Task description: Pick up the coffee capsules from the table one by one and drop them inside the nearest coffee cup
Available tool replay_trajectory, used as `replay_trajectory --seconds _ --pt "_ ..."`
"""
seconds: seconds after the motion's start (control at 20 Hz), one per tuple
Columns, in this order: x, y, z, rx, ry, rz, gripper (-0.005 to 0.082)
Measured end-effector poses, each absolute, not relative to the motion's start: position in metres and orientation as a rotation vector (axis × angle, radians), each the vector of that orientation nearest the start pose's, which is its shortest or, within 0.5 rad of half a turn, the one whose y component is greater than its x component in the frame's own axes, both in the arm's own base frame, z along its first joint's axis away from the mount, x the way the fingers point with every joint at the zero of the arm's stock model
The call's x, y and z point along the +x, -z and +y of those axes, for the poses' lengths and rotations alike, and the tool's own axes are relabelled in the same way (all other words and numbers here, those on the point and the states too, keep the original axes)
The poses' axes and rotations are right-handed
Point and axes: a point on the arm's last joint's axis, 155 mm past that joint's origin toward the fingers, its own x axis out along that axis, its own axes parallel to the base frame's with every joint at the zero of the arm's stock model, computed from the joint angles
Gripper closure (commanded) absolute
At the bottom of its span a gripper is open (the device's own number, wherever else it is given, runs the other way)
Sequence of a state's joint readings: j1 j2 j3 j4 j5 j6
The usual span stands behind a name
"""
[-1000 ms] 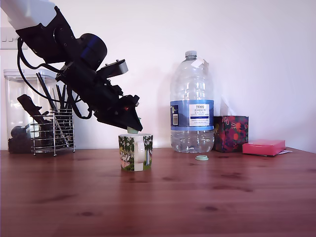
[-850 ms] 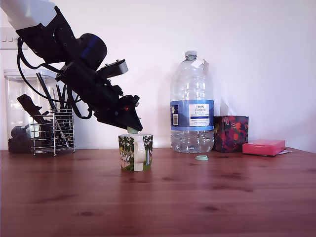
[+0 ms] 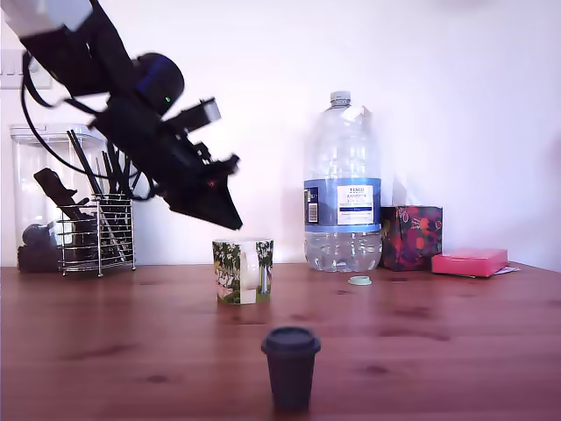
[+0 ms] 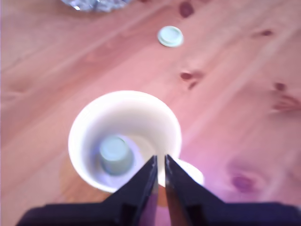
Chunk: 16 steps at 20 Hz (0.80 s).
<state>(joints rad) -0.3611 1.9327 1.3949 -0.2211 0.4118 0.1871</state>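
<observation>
- I see the gripper hanging in the air just above the coffee cup, tilted down toward it and clear of the rim.
- In the wrist view the gripper's two fingers are drawn together with only a sliver of a gap, and nothing is between them.
- One of the coffee capsules, pale sage green, lies at the bottom of the cup's white interior.
- The cup stands upright on the table, toward the back edge and a little to the exterior view's left of the middle, with its white handle facing the camera.
- A small dark lidded cup stands upright near the front edge, well apart from the mug. It is too blurred for me to make out more.
- A large water bottle stands at the back edge, and a pale green lid lies on the wood just in front of it.
- On the exterior view's right of the bottle I see a patterned box, then a flat pink box by the back corner.
- At the back edge on the exterior view's left sits a wire utensil holder, beside a clear container.
</observation>
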Motion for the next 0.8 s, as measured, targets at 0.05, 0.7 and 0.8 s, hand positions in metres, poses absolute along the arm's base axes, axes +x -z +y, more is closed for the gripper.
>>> replay_trajectory --seconds 0.05,0.7,0.8 --pt "0.463 -0.126 -0.253 0.141 0.814 0.691 0.0788" --pt "0.355 -0.177 -0.223 0.075 0.879 0.451 0.0788" --pt "0.327 -0.161 -0.22 0.058 0.914 0.458 0.0788"
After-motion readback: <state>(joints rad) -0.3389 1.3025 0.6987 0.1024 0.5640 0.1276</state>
